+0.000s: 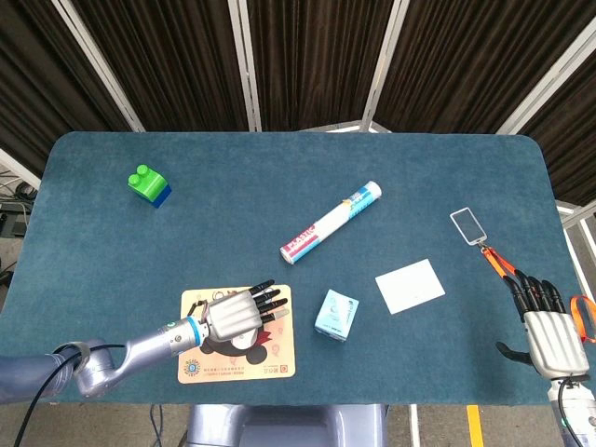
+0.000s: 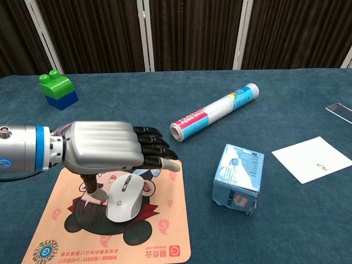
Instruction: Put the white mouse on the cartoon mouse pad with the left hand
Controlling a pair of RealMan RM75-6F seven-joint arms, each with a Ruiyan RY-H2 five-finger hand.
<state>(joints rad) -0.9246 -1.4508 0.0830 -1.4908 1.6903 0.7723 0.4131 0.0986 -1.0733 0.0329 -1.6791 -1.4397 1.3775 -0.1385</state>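
Mouse [image 2: 123, 197] lies flat on the pad [image 2: 66, 231] at the near left of the worktop [image 1: 186, 242]. Left hand [image 2: 104, 151] hovers just over it, fingers spread, holding nothing. Right hand [image 1: 545, 331] hovers at the near right edge, fingers apart, empty.

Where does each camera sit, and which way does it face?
Head view: high above the near edge, looking steeply down on the whole table; shows the left hand with its forearm and the right hand.
Chest view: low at the near edge, looking across the table toward the curtains; shows only the left hand, over the mouse.
Shared: left hand, pad, box, tube, green block, paper.
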